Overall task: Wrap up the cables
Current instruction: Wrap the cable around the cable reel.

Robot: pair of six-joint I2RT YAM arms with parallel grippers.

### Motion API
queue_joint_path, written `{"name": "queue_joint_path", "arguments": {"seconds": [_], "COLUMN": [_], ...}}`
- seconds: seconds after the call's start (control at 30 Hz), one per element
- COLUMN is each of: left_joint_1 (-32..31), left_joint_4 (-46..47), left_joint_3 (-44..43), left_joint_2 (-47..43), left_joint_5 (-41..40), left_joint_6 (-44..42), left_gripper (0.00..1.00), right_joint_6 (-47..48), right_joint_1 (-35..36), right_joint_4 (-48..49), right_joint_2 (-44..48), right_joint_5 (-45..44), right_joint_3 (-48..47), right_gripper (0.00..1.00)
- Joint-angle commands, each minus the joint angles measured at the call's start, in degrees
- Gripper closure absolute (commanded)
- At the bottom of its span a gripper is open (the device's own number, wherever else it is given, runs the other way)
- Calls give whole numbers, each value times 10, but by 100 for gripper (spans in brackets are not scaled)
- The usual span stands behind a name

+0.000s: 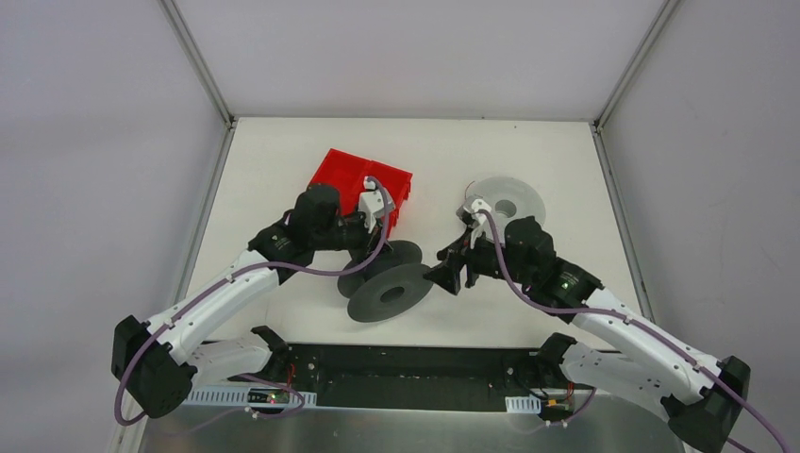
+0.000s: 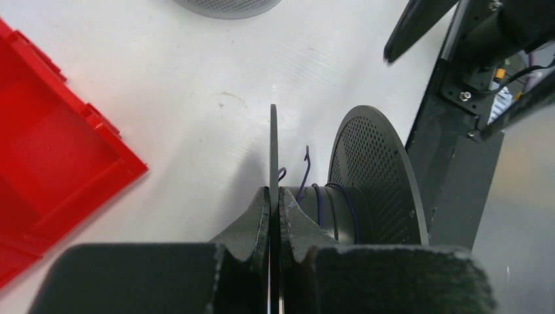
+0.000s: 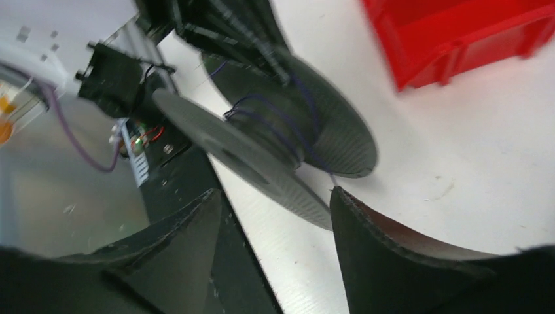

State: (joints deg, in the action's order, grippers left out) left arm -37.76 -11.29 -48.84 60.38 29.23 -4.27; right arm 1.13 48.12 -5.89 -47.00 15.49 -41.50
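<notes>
A dark spool (image 1: 389, 281) hangs tilted above the table, one flange near the front. My left gripper (image 1: 375, 247) is shut on the spool's thin far flange (image 2: 273, 147), which stands edge-on between the fingers (image 2: 275, 193). A hair-thin dark purple cable (image 2: 319, 196) runs in a few turns round the hub, and one loose end (image 2: 306, 156) sticks up. My right gripper (image 1: 449, 274) is open and empty just right of the spool. In the right wrist view its fingers (image 3: 275, 196) flank the near flange (image 3: 262, 167), with a cable strand (image 3: 275, 124) on the hub.
A red bin (image 1: 363, 184) stands behind the left gripper, also in the left wrist view (image 2: 52, 163) and the right wrist view (image 3: 458, 33). A light grey spool (image 1: 509, 200) lies flat at the back right. The black base rail (image 1: 406, 368) runs along the near edge.
</notes>
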Motion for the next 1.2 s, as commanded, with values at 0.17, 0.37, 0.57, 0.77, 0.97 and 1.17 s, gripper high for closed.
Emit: {"name": "queue_joint_path", "arguments": {"seconds": [0.17, 0.37, 0.57, 0.77, 0.97, 1.17], "left_joint_1": [7, 7, 7, 8, 8, 8], "left_joint_4": [19, 17, 16, 17, 1, -30], "left_joint_3": [-36, -35, -31, -27, -31, -36], "left_joint_2": [16, 26, 31, 42, 41, 36], "left_joint_5": [94, 94, 98, 117, 121, 118], "left_joint_6": [-14, -30, -38, -39, -42, -49], "left_gripper": [100, 100, 100, 100, 100, 94], "right_joint_6": [80, 114, 135, 143, 161, 209], "right_joint_1": [-1, -2, -2, -3, -13, -19], "right_joint_4": [-20, -28, -38, -20, -19, -10], "right_joint_2": [-67, -123, -153, -175, -173, -129], "right_joint_5": [158, 180, 215, 222, 181, 171], "right_joint_3": [-28, -61, -71, -59, -52, -14], "right_gripper": [29, 29, 39, 45, 93, 100]}}
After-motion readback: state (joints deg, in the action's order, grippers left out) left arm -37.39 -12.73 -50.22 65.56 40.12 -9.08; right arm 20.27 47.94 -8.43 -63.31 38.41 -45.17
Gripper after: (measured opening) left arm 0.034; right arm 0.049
